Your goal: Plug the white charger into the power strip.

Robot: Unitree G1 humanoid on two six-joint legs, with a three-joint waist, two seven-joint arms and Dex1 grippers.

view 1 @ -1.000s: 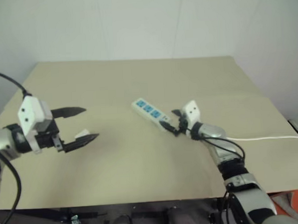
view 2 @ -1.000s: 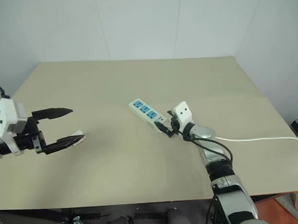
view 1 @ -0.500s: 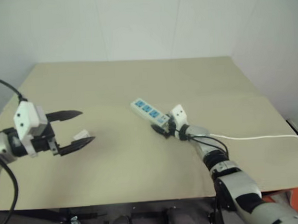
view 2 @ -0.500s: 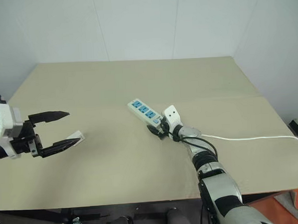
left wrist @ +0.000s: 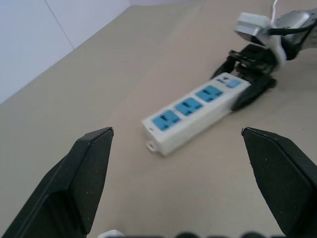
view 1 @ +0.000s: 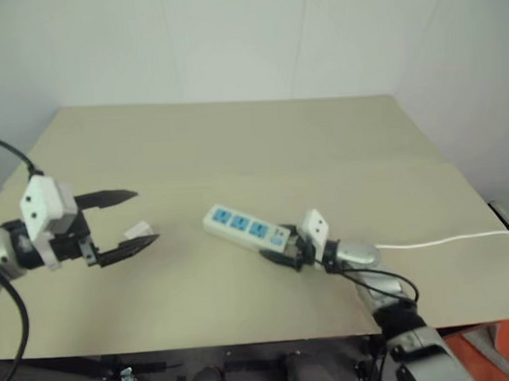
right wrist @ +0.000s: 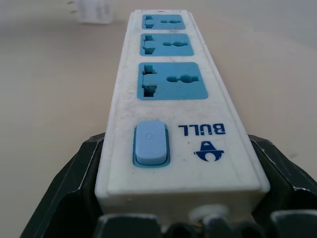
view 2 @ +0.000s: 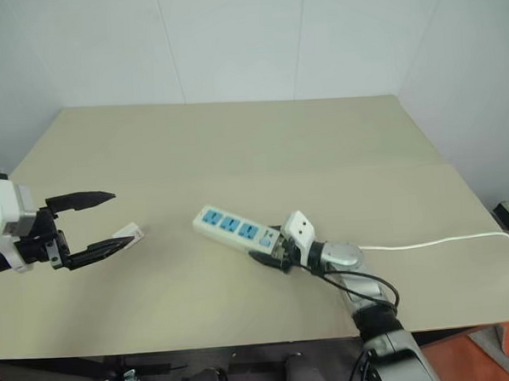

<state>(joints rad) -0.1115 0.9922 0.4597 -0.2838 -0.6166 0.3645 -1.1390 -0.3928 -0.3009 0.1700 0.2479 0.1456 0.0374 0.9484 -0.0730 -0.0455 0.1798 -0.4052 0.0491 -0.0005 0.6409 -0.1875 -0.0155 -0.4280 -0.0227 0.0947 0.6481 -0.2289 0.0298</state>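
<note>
Gripping: our right gripper [view 2: 271, 256], lower centre, clamps the long white power strip with blue sockets [view 2: 234, 228].
Left gripper [view 2: 98, 223]: fingers apart, beside the small white boxy charger [view 2: 128, 235].

White power strip [view 2: 237, 230] with blue sockets, white charger [view 2: 126, 236], beige table [view 2: 235, 140], black fingers [view 2: 84, 199].

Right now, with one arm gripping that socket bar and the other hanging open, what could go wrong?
1. The right fingers clamp only the switch end of the strip, so its far end may swing while moving.
2. The cord trails toward the table edge and could snag.
3. The charger lies flat beside the open left fingers; a grab might push it away.
</note>
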